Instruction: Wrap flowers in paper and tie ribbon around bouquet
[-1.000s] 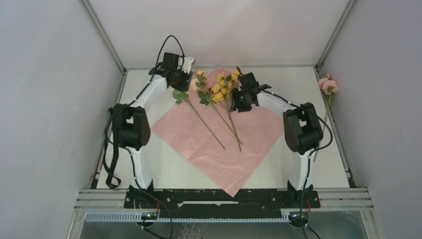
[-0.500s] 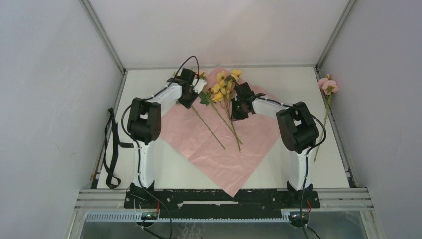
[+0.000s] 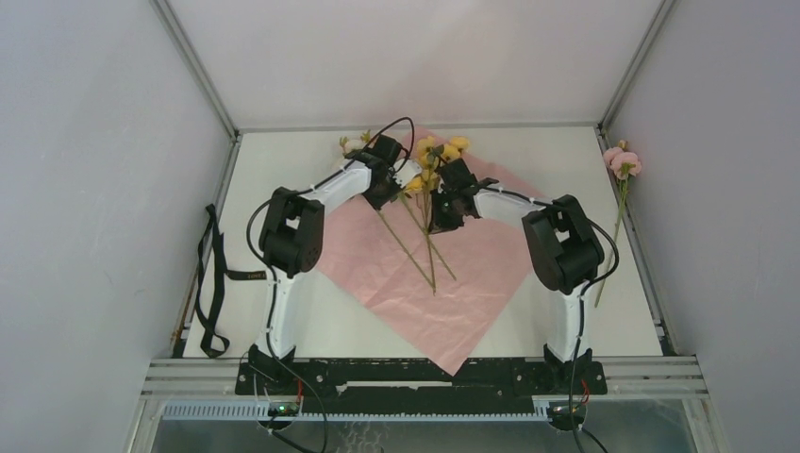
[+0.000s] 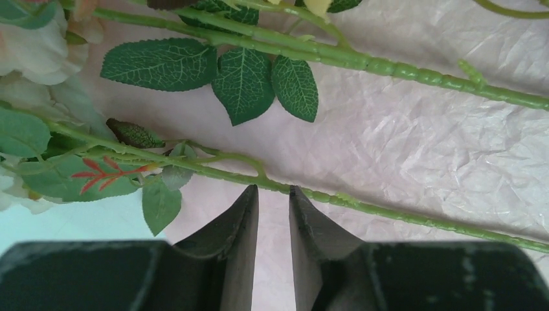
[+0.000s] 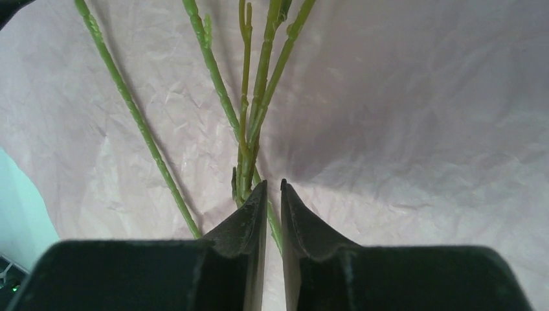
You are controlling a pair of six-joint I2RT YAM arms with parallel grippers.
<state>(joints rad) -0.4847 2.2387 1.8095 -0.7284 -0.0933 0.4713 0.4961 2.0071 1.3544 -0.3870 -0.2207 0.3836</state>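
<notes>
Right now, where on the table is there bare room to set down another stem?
Bare table lies far-left, beyond the paper, and far-right between the paper and the spare pink flower. Crowded: the paper's far half, under the flowers, left gripper and right gripper.

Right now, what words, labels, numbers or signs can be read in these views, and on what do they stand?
Nothing can be read.
Ribbon: faint light print, too small to read.
Paper and flowers: no writing in any view.
</notes>
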